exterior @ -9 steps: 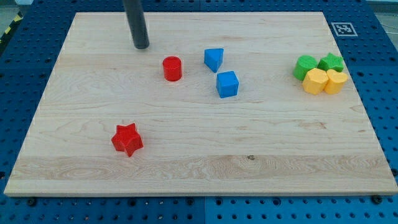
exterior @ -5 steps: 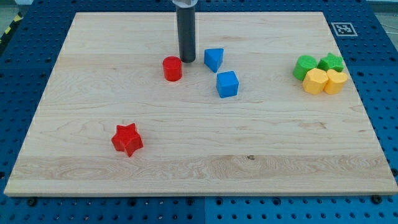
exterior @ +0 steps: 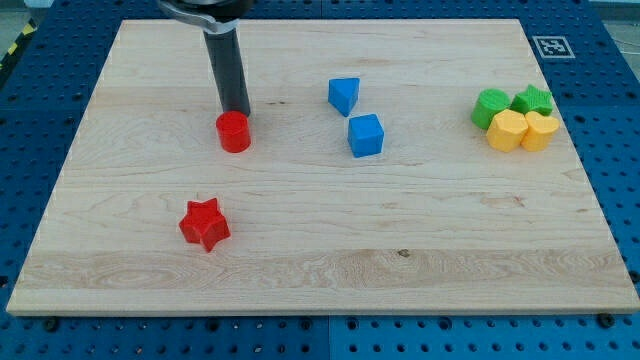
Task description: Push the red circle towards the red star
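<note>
Tip [exterior: 237,112] down on the worktop [exterior: 320,270], touching the far side of the red circle [exterior: 234,132]; no pincer fitted, only the dark rod. Red circle left of centre, well apart from the red star [exterior: 205,223] lying nearer and slightly left. Two blue blocks [exterior: 355,115] right of the circle; green and yellow blocks [exterior: 514,117] clustered touching at far right.

1. My tip [exterior: 238,112] sits in the upper left of the frame, touching the red circle [exterior: 234,132] from its top side.
2. The red star [exterior: 204,223] lies lower left, well apart from the circle.
3. Two blue blocks [exterior: 344,95] [exterior: 365,135] sit near centre top.
4. At the right, two green blocks [exterior: 490,106] [exterior: 533,99] and two yellow blocks [exterior: 506,130] [exterior: 540,130] huddle together on the wooden board [exterior: 330,270].
</note>
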You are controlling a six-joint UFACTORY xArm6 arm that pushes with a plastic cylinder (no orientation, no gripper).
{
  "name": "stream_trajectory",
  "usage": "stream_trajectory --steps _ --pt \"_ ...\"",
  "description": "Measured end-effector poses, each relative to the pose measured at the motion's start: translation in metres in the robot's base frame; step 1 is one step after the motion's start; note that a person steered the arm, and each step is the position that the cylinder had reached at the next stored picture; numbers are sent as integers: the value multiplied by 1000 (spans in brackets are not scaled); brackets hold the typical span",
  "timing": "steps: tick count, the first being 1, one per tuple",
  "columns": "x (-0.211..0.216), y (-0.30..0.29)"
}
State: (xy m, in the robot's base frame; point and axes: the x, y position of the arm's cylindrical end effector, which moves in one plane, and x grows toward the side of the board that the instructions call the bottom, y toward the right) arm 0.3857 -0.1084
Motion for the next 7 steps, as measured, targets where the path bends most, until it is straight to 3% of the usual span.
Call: stream_trajectory --steps 2,5,7 --pt "12 14" --pt "25 -30" --pt "11 -16"
